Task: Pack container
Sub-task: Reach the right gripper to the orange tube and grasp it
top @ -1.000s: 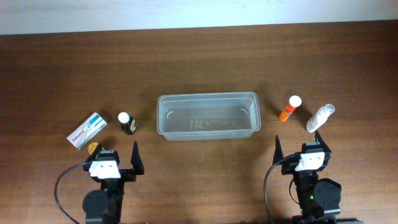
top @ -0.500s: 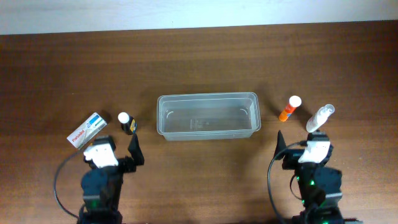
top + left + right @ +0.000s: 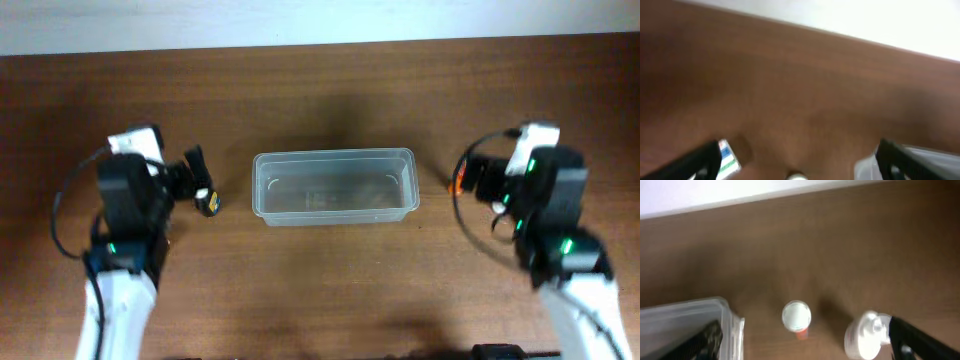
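**Mid-table: container (image 3: 333,155) empty, first picks pending**

L gripper (image 3: 799,150) hangs over the table's left side, jaws spread wide, nothing held. Low in its wrist view, a blue-and-white carton (image 3: 726,156) lies by the L finger. The white cap of a small dark bottle (image 3: 207,200) shows near centre. The container sits between the two arms and looks empty.

R gripper (image 3: 804,326) is likewise wide open and empty. An orange bottle w/ white cap (image 3: 796,316) stands approx. centred btwn its fingers. A white bottle (image 3: 865,336), blurred, is just beside the R finger.

Step, prob.: approach for the first picks, nothing packed yet. Next, each claw needs to drop lower, centre on one item and close w/o knocking its neighbour.
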### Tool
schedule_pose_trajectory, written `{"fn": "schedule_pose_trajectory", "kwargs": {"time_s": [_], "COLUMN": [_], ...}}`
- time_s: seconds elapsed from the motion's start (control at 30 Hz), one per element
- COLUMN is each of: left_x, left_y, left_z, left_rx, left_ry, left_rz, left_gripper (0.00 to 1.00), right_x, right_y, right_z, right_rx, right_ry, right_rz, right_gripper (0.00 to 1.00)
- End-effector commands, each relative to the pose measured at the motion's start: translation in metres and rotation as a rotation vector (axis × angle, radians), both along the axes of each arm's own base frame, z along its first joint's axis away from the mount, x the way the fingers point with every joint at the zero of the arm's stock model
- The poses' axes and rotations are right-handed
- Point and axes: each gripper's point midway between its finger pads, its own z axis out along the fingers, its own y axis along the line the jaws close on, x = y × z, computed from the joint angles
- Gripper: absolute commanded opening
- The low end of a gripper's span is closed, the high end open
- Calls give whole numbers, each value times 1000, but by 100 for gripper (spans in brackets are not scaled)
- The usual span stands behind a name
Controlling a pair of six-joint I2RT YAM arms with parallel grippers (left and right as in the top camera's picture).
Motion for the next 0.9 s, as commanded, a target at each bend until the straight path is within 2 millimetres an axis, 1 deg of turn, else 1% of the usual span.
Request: {"fn": "schedule_pose_trajectory", "kwargs": {"time_s": [0.0,0.07,0.17,0.23,0.4,0.53,0.73,0.87], "left_x": [18,24,31,33,38,40,40,40], "left_y": [1,1,-4,-6,-4,2,7,7], "left_z": [5,1,-2,-6,0,1,0,0], "left_rx": [-60,-97,-145,-150,-142,-118,-103,-101], "left_ry": [46,80,93,100,66,62,64,64], "left_rz": [-53,-73,-114,-120,-121,-90,-70,-68], "left_gripper": [99,99,99,99,100,99,99,99], "right_x": [20,26,36,40,49,49,46,50], "right_y": [-7,-13,-11,-11,-14,-14,-11,-1], "right_z": [8,-2,-14,-21,-28,-37,-69,-94], "right_rx": [82,112,156,165,125,130,149,154], "right_ry": [62,149,240,279,291,317,428,495], "right_rz": [-6,-15,-1,0,33,32,35,58], "right_gripper": [98,98,98,98,100,100,99,100]}}
